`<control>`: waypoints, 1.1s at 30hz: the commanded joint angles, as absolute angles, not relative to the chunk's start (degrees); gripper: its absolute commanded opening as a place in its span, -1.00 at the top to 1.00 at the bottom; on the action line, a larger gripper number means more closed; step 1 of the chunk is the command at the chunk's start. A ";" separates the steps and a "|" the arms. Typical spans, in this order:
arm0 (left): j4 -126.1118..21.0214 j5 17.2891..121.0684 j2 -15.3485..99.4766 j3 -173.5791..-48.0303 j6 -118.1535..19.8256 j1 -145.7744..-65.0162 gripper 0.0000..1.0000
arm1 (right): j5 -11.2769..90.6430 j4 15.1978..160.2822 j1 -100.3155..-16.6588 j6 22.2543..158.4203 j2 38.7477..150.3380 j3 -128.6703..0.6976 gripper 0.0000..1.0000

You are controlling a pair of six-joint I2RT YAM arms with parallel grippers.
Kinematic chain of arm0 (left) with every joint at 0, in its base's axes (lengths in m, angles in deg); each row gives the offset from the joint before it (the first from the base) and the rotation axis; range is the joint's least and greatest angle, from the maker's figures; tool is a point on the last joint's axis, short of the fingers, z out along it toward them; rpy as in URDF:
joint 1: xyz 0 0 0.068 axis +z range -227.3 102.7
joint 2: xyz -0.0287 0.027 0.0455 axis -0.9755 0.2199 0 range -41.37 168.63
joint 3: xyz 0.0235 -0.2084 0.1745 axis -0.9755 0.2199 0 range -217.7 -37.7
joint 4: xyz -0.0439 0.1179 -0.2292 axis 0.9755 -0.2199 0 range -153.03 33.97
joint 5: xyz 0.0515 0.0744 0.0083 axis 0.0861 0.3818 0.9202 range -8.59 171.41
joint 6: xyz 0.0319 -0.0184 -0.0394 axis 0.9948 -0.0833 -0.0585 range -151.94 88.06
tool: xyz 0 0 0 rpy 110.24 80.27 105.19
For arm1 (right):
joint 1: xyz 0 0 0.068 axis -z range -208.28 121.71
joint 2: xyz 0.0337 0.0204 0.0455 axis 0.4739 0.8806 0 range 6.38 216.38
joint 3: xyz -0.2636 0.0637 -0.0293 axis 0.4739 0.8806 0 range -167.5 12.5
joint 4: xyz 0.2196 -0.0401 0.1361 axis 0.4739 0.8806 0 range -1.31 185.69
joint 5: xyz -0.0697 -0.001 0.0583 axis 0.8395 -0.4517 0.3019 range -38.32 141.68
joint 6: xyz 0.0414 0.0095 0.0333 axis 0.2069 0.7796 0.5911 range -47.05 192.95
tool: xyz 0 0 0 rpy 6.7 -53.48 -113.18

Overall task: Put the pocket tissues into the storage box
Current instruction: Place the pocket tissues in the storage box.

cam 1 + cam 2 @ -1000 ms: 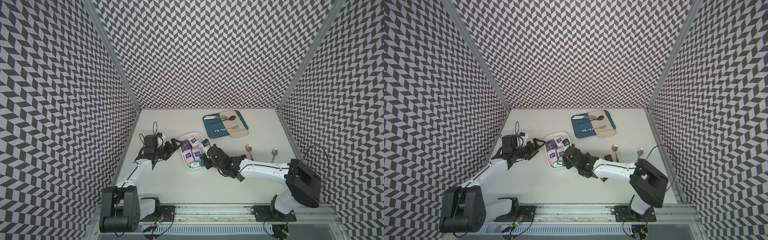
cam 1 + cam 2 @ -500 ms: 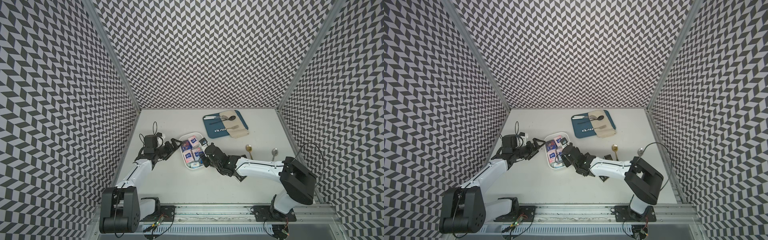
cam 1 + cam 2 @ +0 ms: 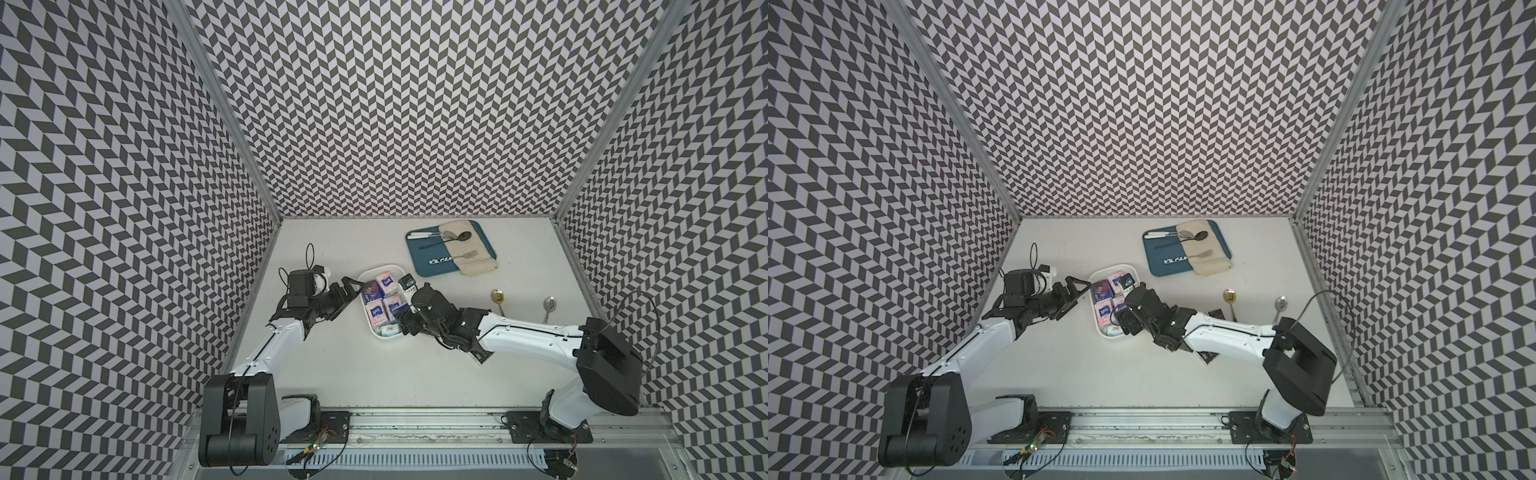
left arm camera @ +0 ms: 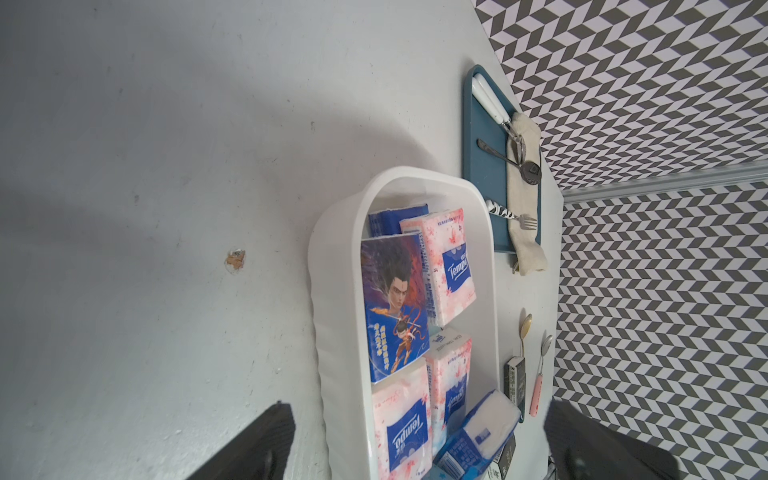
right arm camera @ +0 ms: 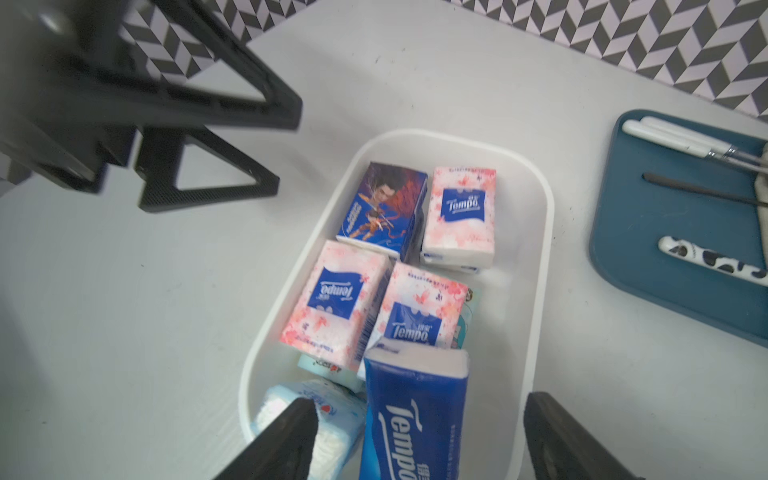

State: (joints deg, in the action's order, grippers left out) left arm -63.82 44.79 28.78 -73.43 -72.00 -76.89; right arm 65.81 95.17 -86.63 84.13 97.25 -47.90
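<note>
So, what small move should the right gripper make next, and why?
Probably lift the right gripper straight up, clear of the shallow white plastic storage box. Its jaws stand wide, with gaps on both sides of the dark blue plastic-wrapped tissue packet, which sits inside the box's rim, so it seems let go.

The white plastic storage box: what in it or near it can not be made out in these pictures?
- Right wrist view: the picture's edge cuts off the dark blue plastic-wrapped tissue packet between the fingers of the open right tool.
- Same view: a pink-white packet covers most of a teal packet.
- Both top views: the right arm hides part of the white storage box's right side and part of a black flat packet.
</note>
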 commanded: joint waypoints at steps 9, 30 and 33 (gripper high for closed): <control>-66.05 44.67 27.54 -76.07 -69.50 -76.86 -0.99 | 53.28 116.90 -86.12 92.65 97.21 -58.90 0.14; -68.99 40.18 27.18 -78.41 -67.79 -77.44 -0.99 | 45.38 119.73 -76.63 96.06 102.76 -64.59 0.15; -71.66 40.02 27.54 -80.57 -65.69 -78.55 -0.99 | 43.14 122.22 -71.79 91.60 100.89 -62.93 0.10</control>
State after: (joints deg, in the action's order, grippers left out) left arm -68.82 41.75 27.63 -77.62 -68.78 -77.57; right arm 45.33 120.74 -75.18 94.58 104.24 -64.03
